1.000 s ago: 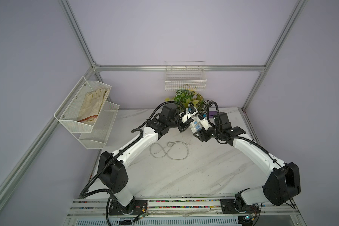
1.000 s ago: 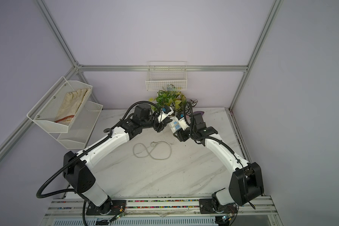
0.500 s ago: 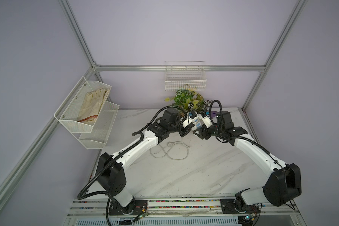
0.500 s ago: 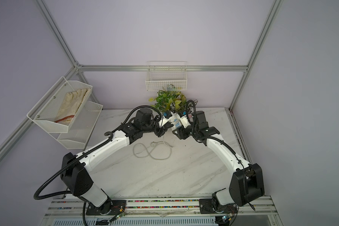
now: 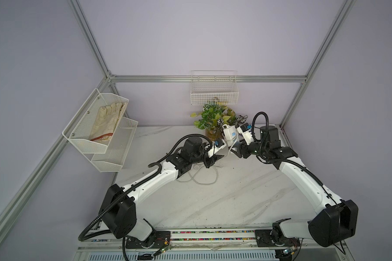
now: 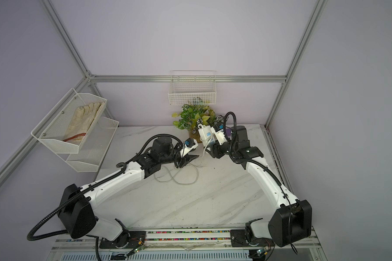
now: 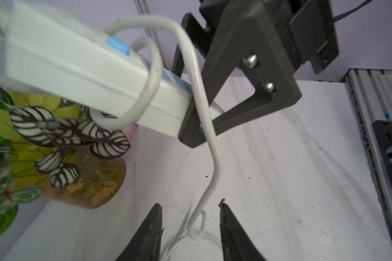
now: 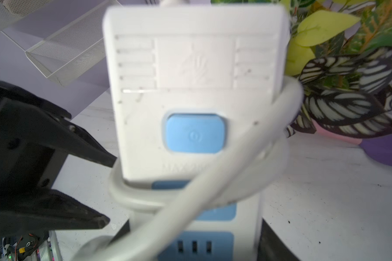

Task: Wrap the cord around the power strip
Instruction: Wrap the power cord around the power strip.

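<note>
**Top views.** In both top views the two arms meet at the back of the marble-patterned counter [image 5: 247, 192], just in front of a potted plant [image 5: 213, 116]. The right end effector [image 5: 237, 149] is clamped on the lower end of the power strip [image 5: 230, 135]. It holds the strip nearly upright and clear of the counter, apparently so the cord [image 5: 204, 179] can pass all the way around it. The left end effector [image 5: 214, 158] sits just beside and below, its jaws parted. Most of the cord lies in loose loops on the counter under that arm, so the winding looks barely begun.

**Left wrist.** The parted jaws frame a bend of the cord [image 7: 213, 158] that hangs between them without touching either one; nothing is gripped. Above, one turn circles the strip's white body. A second strand arches from its far end and drops across the right end effector's black finger [image 7: 247, 74]. The open stance reads as a regrasp: the arm would likely need a fresh hold lower on the cord before carrying another turn round.

**Right wrist.** The strip fills the frame, socket face and blue power button [image 8: 195, 133] toward the camera, its base sunk between the closed fingers. A single loop crosses below the button, slack rather than snug. It could slide off the free end if the next pull is careless. The left end effector stands open at the side, close to the loop
</note>
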Tool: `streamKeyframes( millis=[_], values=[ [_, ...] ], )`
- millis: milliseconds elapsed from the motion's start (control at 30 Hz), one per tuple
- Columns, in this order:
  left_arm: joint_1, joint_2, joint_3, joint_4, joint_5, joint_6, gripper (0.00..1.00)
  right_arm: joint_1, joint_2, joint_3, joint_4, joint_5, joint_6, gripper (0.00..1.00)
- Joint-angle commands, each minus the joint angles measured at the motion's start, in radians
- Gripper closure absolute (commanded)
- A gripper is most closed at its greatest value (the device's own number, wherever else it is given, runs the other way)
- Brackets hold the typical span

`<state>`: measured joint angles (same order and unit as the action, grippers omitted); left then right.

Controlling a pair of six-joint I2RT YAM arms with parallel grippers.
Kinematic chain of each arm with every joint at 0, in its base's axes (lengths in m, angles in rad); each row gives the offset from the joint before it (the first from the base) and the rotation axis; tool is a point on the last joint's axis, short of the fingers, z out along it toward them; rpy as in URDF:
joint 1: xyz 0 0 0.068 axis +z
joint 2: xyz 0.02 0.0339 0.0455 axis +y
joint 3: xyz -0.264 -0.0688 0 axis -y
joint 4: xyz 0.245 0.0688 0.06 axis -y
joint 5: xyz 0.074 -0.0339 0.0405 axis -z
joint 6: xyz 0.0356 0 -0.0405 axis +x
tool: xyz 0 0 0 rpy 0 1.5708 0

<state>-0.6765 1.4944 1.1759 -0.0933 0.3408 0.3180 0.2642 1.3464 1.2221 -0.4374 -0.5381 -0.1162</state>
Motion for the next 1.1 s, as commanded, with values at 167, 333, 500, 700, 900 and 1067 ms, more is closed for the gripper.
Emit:
streamKeyframes(
  millis=[167,333,500,700,900,1067],
  values=[
    [-0.002,-0.073,-0.161,0.307,-0.018,-0.061,0.42,0.002,-0.017,0.079,-0.021,-0.055,-0.019,1.0],
    [-0.002,-0.073,-0.264,0.422,-0.031,-0.065,0.41,0.002,-0.011,0.113,-0.074,-0.053,-0.03,1.0],
    [0.006,-0.032,-0.35,0.606,-0.069,-0.141,0.39,0.002,0.011,0.163,-0.109,-0.081,-0.027,1.0],
    [0.012,0.067,-0.374,0.787,-0.046,-0.23,0.38,0.002,0.019,0.205,-0.13,-0.102,-0.016,1.0],
    [0.011,0.181,-0.353,0.879,0.012,-0.301,0.45,0.002,0.019,0.243,-0.147,-0.1,-0.019,1.0],
    [0.011,0.223,-0.372,0.946,0.007,-0.325,0.68,-0.001,0.036,0.265,-0.149,-0.116,-0.015,1.0]
  ],
)
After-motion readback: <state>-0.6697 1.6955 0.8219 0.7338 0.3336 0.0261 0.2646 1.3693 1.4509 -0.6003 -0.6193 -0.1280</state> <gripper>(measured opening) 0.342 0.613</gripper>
